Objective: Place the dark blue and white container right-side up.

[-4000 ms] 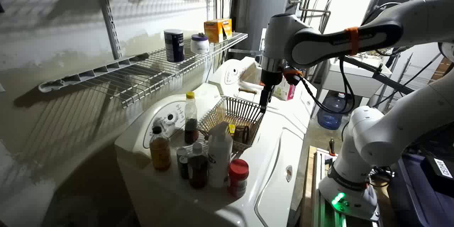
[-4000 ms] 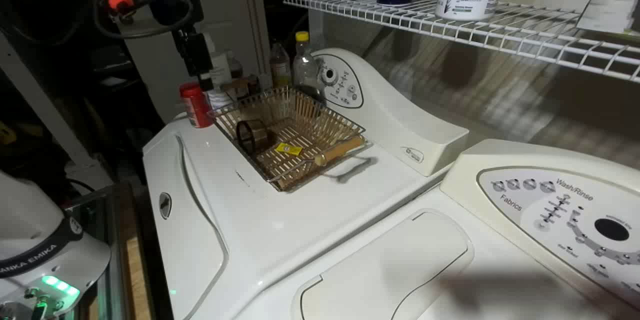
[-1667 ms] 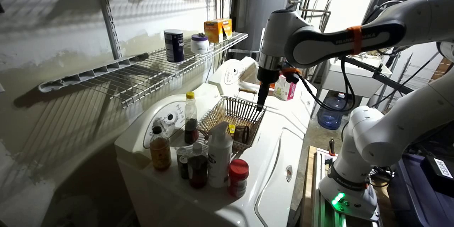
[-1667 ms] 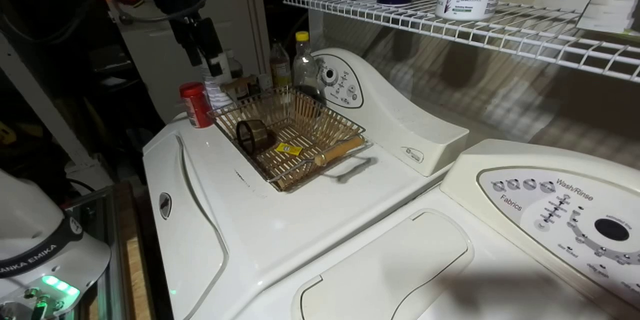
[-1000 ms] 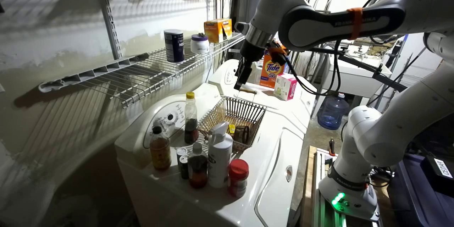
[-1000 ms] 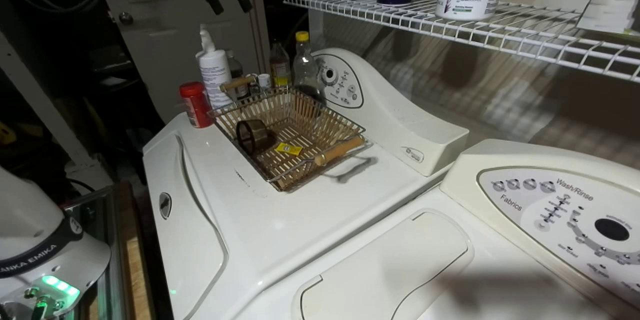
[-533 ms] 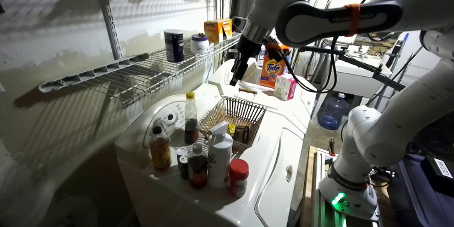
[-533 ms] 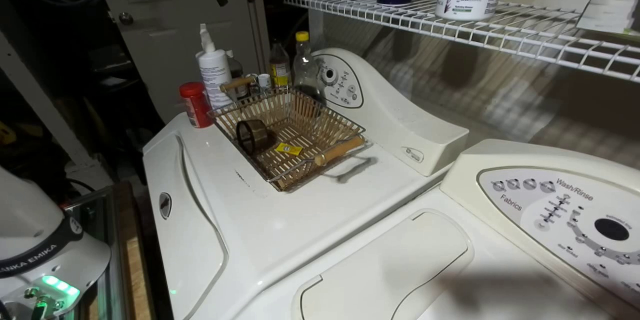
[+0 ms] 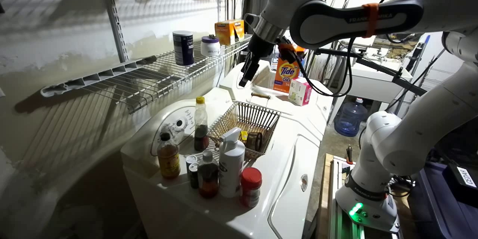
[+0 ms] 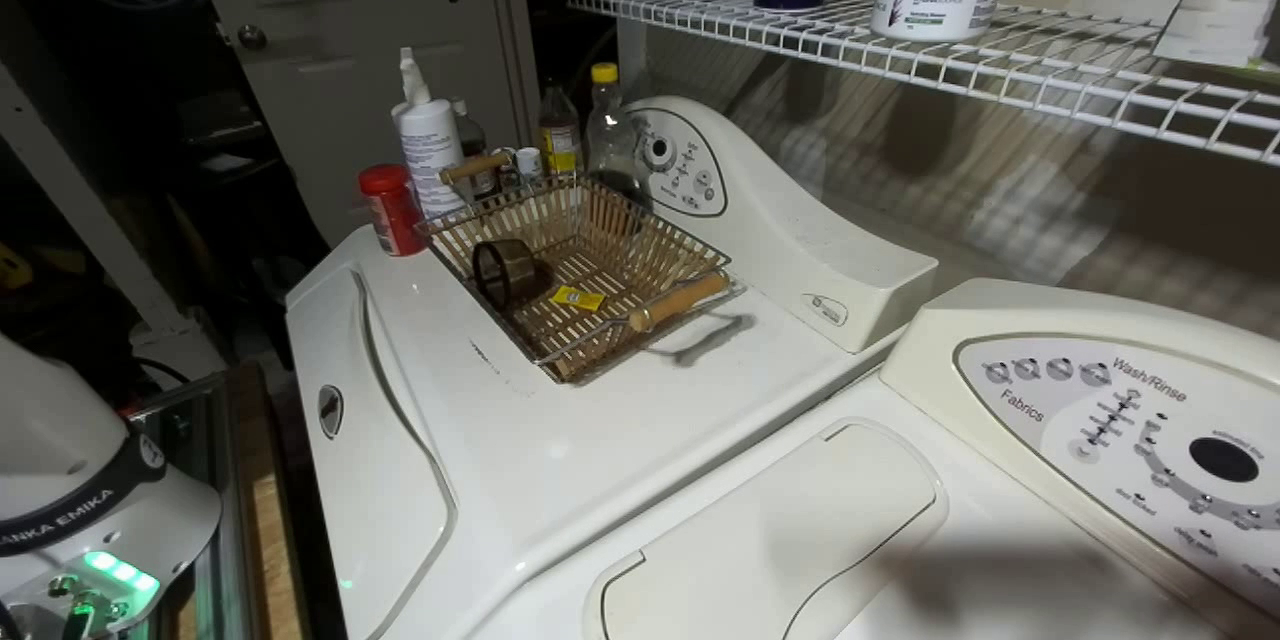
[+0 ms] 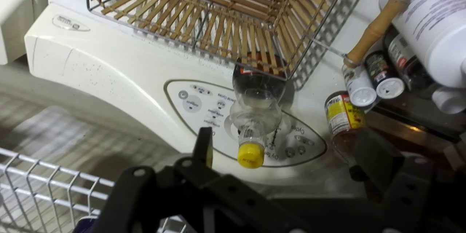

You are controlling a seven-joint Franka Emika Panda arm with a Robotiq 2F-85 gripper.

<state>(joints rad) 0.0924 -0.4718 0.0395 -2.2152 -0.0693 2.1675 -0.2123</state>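
"Hovering over the white dryer (image 10: 540, 450), slanting downward, here's the gripper (image 11: 285, 147)! How's it looking?"

"Wide, beautifully wide! In the wrist view the two fingers (image 11: 204, 145) stand well apart, and through the gap, down below, there's the yellow-capped bottle (image 11: 256, 111), upright by the control panel (image 11: 209, 107)."

"Now the big one: where's the dark blue and white container (image 9: 183, 49)?"

"Up on the wire shelf (image 10: 1040, 90), well apart from the gripper, standing straight with its pale end on top. And in an exterior view the word MORTON reads upside down, so it's wrong way up!"

"Who's keeping it company up there?"

"The white jar (image 9: 210, 47) with the purple lid, near it with a gap between, and farther along the shelf, an orange box (image 9: 226, 33)."

"Down to the dryer, then!"

"A slatted basket (image 10: 650, 235) sits here, and inside, a yellow packet (image 10: 578, 298) and a dark-rimmed cup (image 10: 505, 272) tipped on its side."

"And that busy end beside the basket?"

"Packed! The tall white bottle (image 9: 231, 170) stands upright, the red-lidded jar (image 9: 251, 186) just beside it, a dark bottle (image 9: 208, 177) at its opposite flank, then two small pale-topped jars (image 9: 194, 177) and, a little apart, the amber bottle (image 9: 168, 160)."

"And beyond the basket?"

"The orange Tide box (image 9: 286, 75), bright as you like, with the pink-and-white carton (image 9: 300, 91) just beside it."
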